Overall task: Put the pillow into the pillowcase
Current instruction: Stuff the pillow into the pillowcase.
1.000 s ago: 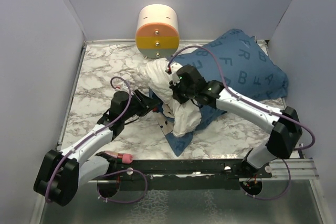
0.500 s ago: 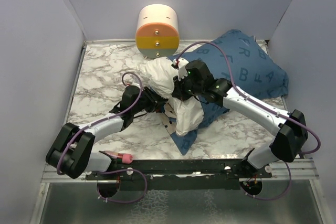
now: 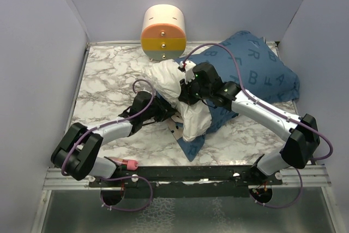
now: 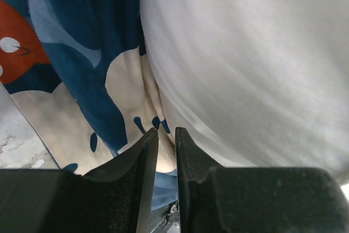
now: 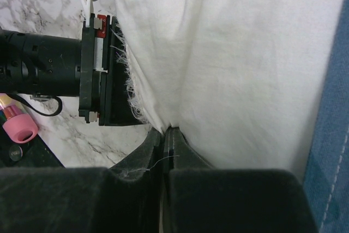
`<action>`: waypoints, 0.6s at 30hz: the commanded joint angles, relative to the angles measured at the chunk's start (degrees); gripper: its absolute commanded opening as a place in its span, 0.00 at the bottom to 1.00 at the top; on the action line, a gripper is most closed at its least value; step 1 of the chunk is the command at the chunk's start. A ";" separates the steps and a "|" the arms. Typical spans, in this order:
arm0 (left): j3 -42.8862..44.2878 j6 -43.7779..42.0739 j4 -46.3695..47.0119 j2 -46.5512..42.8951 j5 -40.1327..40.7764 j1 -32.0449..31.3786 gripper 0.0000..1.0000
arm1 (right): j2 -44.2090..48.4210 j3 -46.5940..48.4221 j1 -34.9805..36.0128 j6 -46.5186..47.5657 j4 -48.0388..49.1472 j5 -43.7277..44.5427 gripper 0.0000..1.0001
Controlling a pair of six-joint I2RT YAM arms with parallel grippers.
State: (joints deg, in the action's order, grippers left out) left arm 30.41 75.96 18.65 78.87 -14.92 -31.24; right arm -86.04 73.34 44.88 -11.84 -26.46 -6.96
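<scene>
From above, the pillow [image 3: 193, 118] lies mid-tabletop [image 3: 109, 80], seemingly partly inside the pillowcase [image 3: 256, 75], which bulges toward the far right corner.

Left wrist: the left hand [image 4: 162, 145] is closing in on pillowcase cloth just beside the pillow. It should draw that cloth over the pillow, gently.

Right wrist: the right hand [image 5: 163, 140] is clamped on pillow fabric and should feed it inward.

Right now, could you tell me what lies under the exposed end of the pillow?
The pillowcase spreads beneath the pillow on the marble table, and the left gripper reaches in there. How far the cloth runs underneath is covered.
</scene>
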 commanded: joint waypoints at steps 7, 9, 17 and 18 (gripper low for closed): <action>3.04 -0.46 3.42 6.22 0.82 -0.48 0.32 | 0.21 2.06 -0.50 -0.60 3.62 -1.22 0.01; 3.52 -0.06 4.89 7.82 0.30 -0.55 0.32 | 0.33 1.96 -0.50 -0.63 3.51 -1.14 0.01; 6.58 0.33 6.10 11.50 0.70 -1.38 0.32 | 0.37 1.37 -0.50 -0.81 3.67 -1.90 0.01; 6.85 0.37 6.06 12.08 0.80 -1.53 0.33 | 0.36 1.29 -0.50 -0.75 3.75 -2.08 0.01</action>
State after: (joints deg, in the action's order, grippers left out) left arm 34.89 75.99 21.85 89.23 -14.90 -32.01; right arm -86.08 73.34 44.88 -11.84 -26.44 -7.42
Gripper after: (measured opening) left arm 0.319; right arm 0.026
